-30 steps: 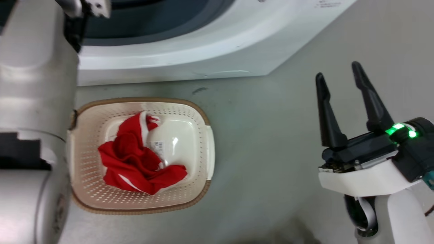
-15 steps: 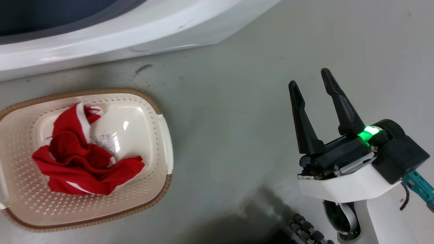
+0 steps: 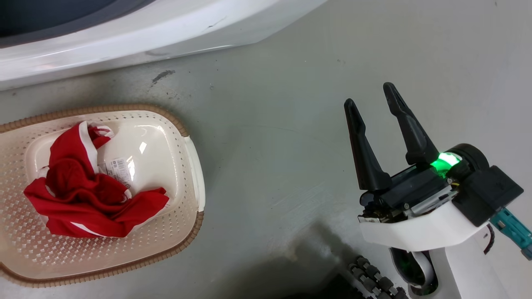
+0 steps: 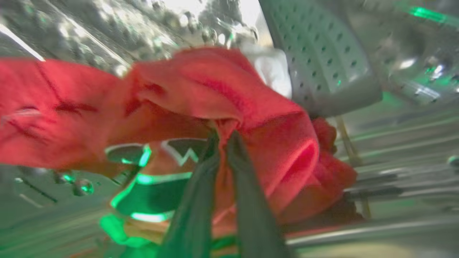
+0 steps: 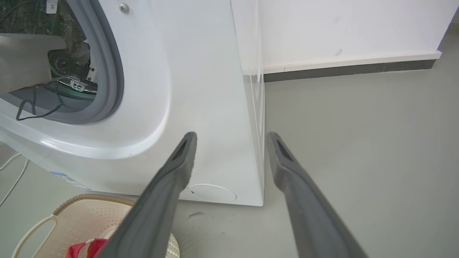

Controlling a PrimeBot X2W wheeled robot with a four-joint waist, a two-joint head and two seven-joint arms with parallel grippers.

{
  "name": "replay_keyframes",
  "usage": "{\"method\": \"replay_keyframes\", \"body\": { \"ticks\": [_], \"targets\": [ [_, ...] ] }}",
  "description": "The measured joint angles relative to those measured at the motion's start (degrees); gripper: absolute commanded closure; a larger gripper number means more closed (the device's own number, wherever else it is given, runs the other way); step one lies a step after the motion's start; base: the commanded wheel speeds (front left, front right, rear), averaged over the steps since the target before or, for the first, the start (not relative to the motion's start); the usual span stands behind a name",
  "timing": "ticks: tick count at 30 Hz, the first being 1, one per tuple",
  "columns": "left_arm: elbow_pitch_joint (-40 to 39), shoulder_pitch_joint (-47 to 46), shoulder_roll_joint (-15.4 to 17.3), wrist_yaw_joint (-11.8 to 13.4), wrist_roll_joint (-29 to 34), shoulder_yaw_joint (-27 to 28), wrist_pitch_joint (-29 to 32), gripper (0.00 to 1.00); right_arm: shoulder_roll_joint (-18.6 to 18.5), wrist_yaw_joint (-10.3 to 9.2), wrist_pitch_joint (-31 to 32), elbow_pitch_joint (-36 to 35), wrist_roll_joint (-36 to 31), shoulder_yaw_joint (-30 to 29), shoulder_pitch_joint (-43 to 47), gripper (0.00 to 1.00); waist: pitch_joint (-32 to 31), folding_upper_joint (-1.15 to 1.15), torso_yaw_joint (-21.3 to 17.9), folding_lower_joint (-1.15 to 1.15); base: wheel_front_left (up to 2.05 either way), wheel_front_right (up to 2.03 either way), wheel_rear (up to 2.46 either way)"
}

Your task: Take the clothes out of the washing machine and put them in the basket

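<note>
Smooth grey-green floor (image 3: pixel 266 124), slight sheen. Dark scuff mark (image 3: pixel 162 76) in the upper left of the head view, dark shadow (image 3: pixel 299 257) at bottom centre. Right wrist view: plain white wall (image 5: pixel 340 25) across the upper right, dark skirting strip (image 5: pixel 351 68) under a pale ledge where it meets the floor. Light is even.

I count one washer (image 5: pixel 200 89), one basket (image 3: pixel 192 166) and two tools: left tool (image 4: pixel 223 138) and right tool (image 3: pixel 369 93), with two fingers (image 3: pixel 361 149) each. Red clothes: one heap (image 3: pixel 83 195) in the basket (pieces I can't separate) and one garment (image 4: pixel 215 82) inside the washer.
</note>
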Motion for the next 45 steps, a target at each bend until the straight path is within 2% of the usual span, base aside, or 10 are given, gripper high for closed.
{"method": "replay_keyframes", "body": {
  "ticks": [6, 15, 27, 31, 37, 45],
  "targets": [
    [-4.45, 2.37, -0.37, 2.60, -0.58, -0.13, -6.19, 1.00, 0.01, 0.00, -0.01, 0.68, -0.27, -0.23, -0.65, 0.00, -1.28, 0.00, 0.98, 0.00, 0.00, 0.00, 0.00],
    [-8.37, 13.24, -3.02, 5.49, -4.58, 1.82, -22.09, 1.00, 0.02, 0.00, -0.02, 3.41, -1.59, -1.83, -1.22, 0.00, -6.95, 0.00, 3.23, 0.00, 0.00, 0.00, 0.00],
    [-7.23, 25.86, -8.26, 5.53, -8.35, 2.29, -37.66, 1.00, 0.03, 0.00, -0.03, 8.10, -3.03, -2.79, 2.31, 0.00, -20.53, 0.00, 6.89, -0.01, 0.00, 0.00, 0.00],
    [-7.58, 30.11, -10.05, 5.14, -10.51, 3.19, -40.64, 1.00, 0.04, 0.00, 0.03, 9.21, -3.13, -3.12, 4.33, 0.00, -25.49, 0.00, 7.92, -0.01, 0.00, 0.00, 0.00],
    [-11.29, 38.92, -12.76, 4.36, -12.29, 3.70, -41.72, 1.00, 0.04, 0.00, 1.47, 9.65, -3.58, -3.18, 7.60, 0.00, -33.05, 0.00, 9.61, -0.02, 0.00, 0.00, 0.00],
    [-28.14, 51.26, -14.55, 3.87, -14.00, 5.59, -41.84, 1.00, 0.04, 0.00, 3.50, 8.22, -3.97, -5.33, 11.57, 0.00, -41.20, 0.00, 12.39, -0.03, 0.00, 0.00, 0.00]
  ]
}}
